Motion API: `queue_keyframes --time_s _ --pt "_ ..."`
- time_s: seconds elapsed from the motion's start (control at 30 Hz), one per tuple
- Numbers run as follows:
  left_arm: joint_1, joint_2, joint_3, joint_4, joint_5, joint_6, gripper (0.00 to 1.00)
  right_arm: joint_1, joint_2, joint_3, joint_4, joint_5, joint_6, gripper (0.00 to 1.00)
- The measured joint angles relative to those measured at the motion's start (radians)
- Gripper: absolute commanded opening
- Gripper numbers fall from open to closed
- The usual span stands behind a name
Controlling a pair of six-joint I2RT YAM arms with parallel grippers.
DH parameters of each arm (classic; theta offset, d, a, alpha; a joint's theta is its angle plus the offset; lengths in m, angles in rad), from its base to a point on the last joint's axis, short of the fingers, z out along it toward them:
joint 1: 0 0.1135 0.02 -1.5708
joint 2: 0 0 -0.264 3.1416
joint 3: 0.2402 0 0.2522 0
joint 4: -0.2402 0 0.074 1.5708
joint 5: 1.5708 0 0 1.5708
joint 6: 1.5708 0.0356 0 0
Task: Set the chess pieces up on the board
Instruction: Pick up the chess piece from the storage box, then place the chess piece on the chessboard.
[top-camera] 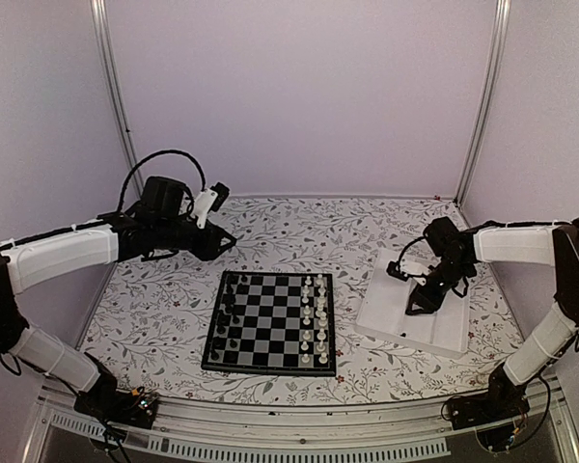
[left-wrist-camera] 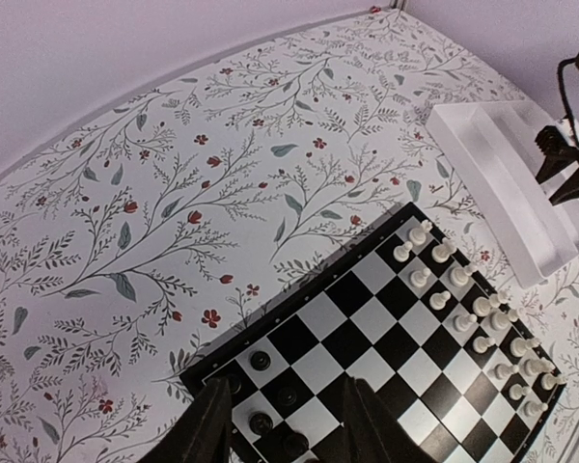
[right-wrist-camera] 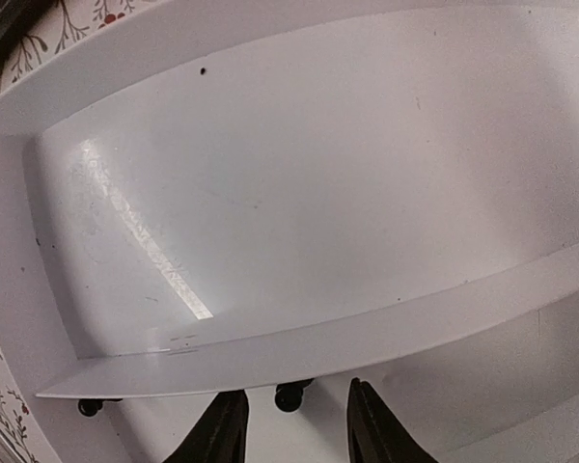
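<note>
The board (top-camera: 270, 326) lies mid-table, and in the left wrist view it (left-wrist-camera: 367, 333) fills the lower right. Black chess pieces (top-camera: 228, 313) stand along its left columns, white pieces (top-camera: 314, 318) along its right. My left gripper (top-camera: 226, 239) hangs open high over the board's far left corner, its tips (left-wrist-camera: 286, 382) above several black pieces (left-wrist-camera: 260, 361) with nothing between them. My right gripper (top-camera: 412, 309) is down in the white tray (top-camera: 449, 333). Its open jaws (right-wrist-camera: 294, 386) flank a small black piece (right-wrist-camera: 289, 396) lying beside the tray's divider, with gaps on both sides.
A second black piece (right-wrist-camera: 90, 407) lies in the same tray trough to the left, half hidden under the divider (right-wrist-camera: 367, 333). The tray's larger compartment (right-wrist-camera: 318, 174) holds nothing. White pieces (left-wrist-camera: 458, 299) crowd the board's right side. Pale walls enclose the floral tablecloth (top-camera: 164, 309).
</note>
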State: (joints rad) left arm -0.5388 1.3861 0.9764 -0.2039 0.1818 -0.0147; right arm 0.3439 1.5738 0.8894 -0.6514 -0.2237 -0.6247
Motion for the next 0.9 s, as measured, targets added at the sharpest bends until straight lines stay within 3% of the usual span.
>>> queue_keyframes --time_s 0.1,0.3,0.63,0.9 --pt "-0.002 0.008 0.001 -0.002 -0.003 0.002 0.42 0.000 0.025 0.006 0.009 -0.015 -0.001 0.28" --pt "-0.005 0.010 0.007 -0.008 -0.005 0.004 0.42 0.000 0.055 0.021 0.012 -0.035 -0.008 0.07" --pt "-0.005 0.011 0.011 -0.020 -0.006 0.004 0.42 0.000 0.008 0.085 -0.094 -0.031 -0.006 0.04" --pt "-0.005 0.011 0.014 -0.022 -0.020 0.004 0.42 0.126 -0.008 0.377 -0.180 -0.068 -0.005 0.04"
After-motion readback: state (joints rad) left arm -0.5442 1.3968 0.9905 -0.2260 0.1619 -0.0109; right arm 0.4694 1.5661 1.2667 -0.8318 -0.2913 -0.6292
